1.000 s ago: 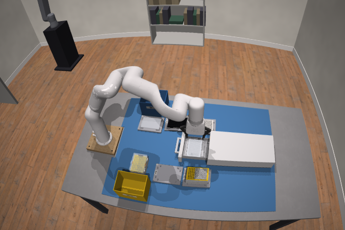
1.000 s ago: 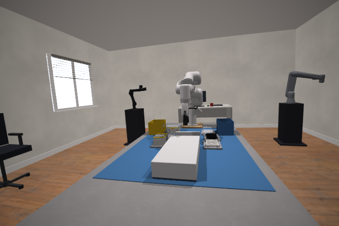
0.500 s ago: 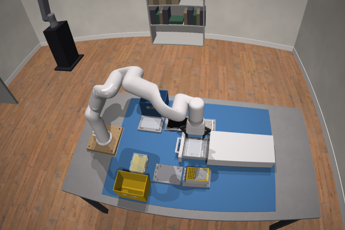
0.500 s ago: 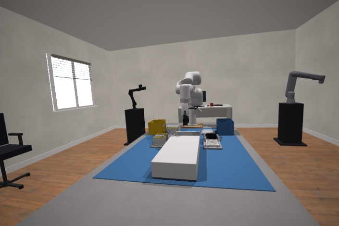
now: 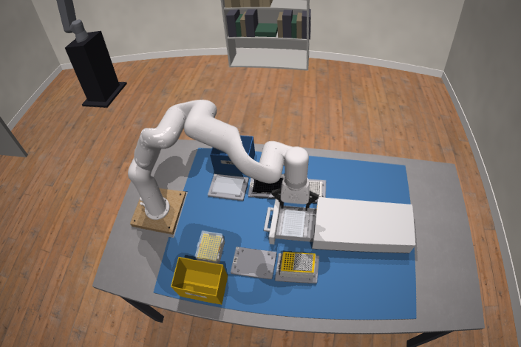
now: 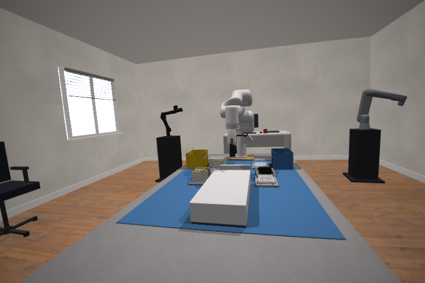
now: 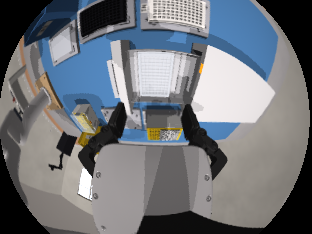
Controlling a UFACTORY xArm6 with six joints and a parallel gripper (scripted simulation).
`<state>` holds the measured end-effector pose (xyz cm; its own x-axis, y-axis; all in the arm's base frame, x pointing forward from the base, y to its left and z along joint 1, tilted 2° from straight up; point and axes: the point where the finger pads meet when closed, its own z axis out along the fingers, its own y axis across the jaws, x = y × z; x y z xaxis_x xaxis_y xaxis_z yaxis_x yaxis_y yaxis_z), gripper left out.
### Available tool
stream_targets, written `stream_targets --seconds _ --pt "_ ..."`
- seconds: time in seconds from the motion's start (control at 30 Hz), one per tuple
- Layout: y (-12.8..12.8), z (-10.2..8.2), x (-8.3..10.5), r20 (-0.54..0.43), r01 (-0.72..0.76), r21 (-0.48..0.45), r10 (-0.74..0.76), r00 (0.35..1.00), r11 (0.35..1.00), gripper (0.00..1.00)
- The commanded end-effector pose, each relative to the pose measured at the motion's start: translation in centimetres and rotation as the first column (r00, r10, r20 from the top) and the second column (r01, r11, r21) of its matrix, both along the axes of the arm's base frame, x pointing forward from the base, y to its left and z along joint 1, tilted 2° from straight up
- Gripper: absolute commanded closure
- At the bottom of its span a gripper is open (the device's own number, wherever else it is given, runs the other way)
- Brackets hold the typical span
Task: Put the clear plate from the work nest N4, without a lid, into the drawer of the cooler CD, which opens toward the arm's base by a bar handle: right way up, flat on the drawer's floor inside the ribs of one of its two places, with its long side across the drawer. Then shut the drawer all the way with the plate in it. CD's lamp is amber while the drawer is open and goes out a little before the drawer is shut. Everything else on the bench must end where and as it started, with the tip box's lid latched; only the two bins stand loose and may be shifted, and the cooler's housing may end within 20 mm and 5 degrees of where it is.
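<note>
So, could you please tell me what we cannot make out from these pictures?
- Cooler lamp: not made out in any view.
- Drawer in the exterior view: the cooler hides it.
- Clear plate inside the ribs or not: too small in the top view.
- Black plate, top view: part hidden by the arm.

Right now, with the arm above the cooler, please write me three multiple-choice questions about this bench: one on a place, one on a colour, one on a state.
1. Where does the clear plate lie?
A. in the cooler's open drawer
B. in the yellow bin
C. on top of the cooler's housing

2. What colour is the bin at the bench's near edge in the top view?
A. red
B. yellow
C. green

3. How does the gripper stand?
A. shut on the plate
B. shut on the bar handle
C. open, holding nothing

Answers:
1 A: the plate shows inside the pulled-out drawer.
2 B: its walls are yellow; the other bin is blue.
3 C: the fingers stand wide apart above the drawer.
</note>
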<state>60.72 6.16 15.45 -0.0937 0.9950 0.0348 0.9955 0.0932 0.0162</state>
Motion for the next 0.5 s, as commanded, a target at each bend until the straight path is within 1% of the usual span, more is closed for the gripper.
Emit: stream_targets --seconds 0.0,0.03,0.13,0.2,0.47 --pt "0.0 0.3 0.1 0.005 0.0 0.0 0.0 1.0 1.0 0.0" --pt "0.0 0.2 -0.4 0.005 0.0 0.0 0.0 1.0 1.0 1.0" --pt "-0.2 -0.1 -1.8 0.005 0.0 0.0 0.0 1.0 1.0 1.0" --pt "-0.2 -0.1 -1.8 0.005 0.0 0.0 0.0 1.0 1.0 1.0" --pt "-0.5 -0.8 -5.8 0.005 0.0 0.0 0.0 1.0 1.0 1.0"
